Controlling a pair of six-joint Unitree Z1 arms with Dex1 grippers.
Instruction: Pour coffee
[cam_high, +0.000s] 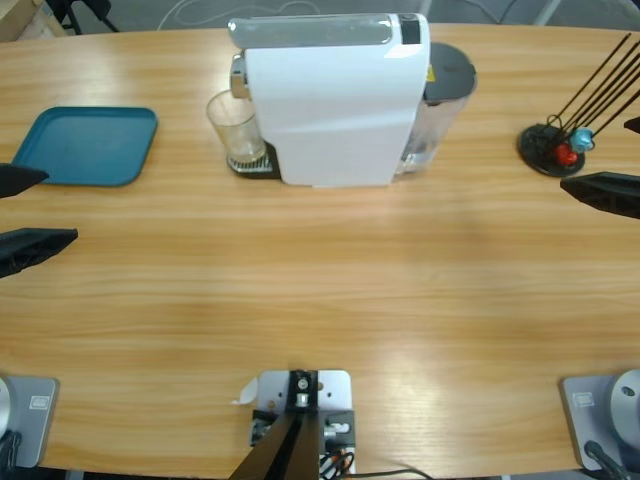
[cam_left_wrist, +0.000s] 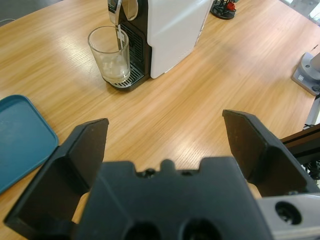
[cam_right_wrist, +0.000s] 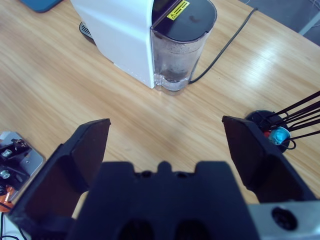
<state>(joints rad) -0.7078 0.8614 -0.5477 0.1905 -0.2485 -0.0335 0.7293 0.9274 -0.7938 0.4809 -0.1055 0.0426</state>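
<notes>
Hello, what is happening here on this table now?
Nothing is being handled at this moment. The glass tumbler stands under the spout of the white coffee machine, with a thin layer of pale liquid inside. The left gripper and the right gripper wait open at the table's edges. A teal tray lies nearby.

coffee | pale thin layer | in upright clear tumbler

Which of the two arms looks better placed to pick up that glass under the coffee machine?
Probably the left. Its end effector is open and faces the glass across bare table. The right end effector faces the machine's water tank, with the coffee machine between it and the glass.
</notes>
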